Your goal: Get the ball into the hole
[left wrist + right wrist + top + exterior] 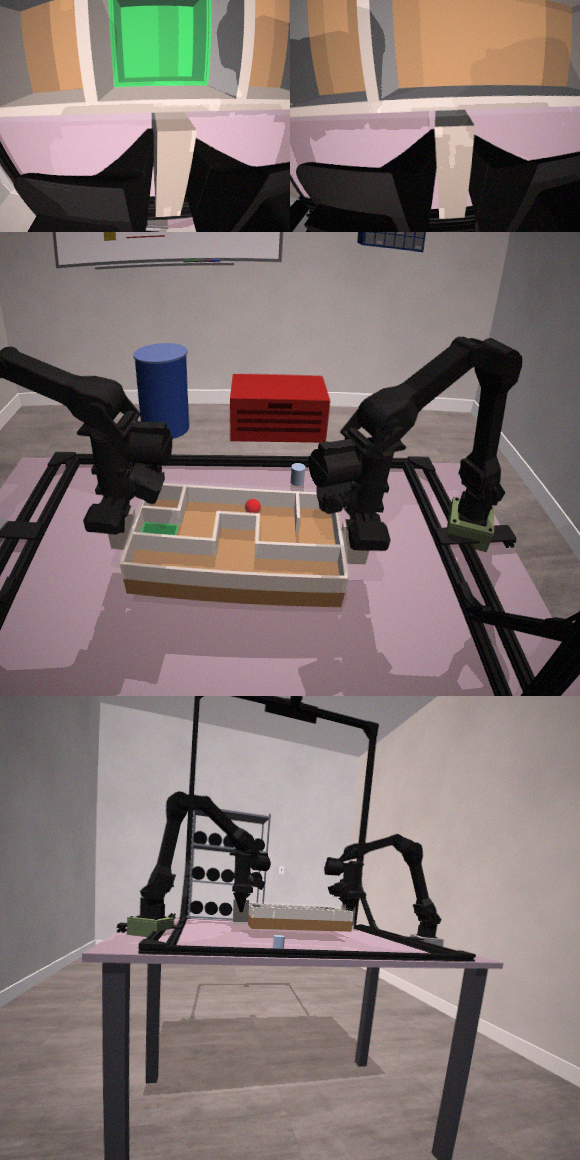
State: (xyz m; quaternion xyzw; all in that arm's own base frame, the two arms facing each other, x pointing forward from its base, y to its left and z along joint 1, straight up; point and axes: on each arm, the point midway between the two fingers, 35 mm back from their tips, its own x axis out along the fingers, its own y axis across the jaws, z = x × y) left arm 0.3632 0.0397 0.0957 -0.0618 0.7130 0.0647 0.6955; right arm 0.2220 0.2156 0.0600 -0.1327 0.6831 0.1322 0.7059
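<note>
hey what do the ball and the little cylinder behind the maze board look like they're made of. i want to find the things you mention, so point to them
The ball (253, 506): possibly painted wood or plastic, smooth and fairly matte; its red is even, with only soft shading.

The cylinder (298, 475) (278, 942): perhaps painted metal or plastic, smooth; its pale blue side shades gently, showing no grain or seam. Neither look settles the material.

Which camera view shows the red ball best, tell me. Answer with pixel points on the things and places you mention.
The top view: it shows the red ball (253, 506) whole, inside the walled board (234, 584) (300, 923). The exterior view shows only the board's outside, no ball; neither wrist view shows it.
</note>
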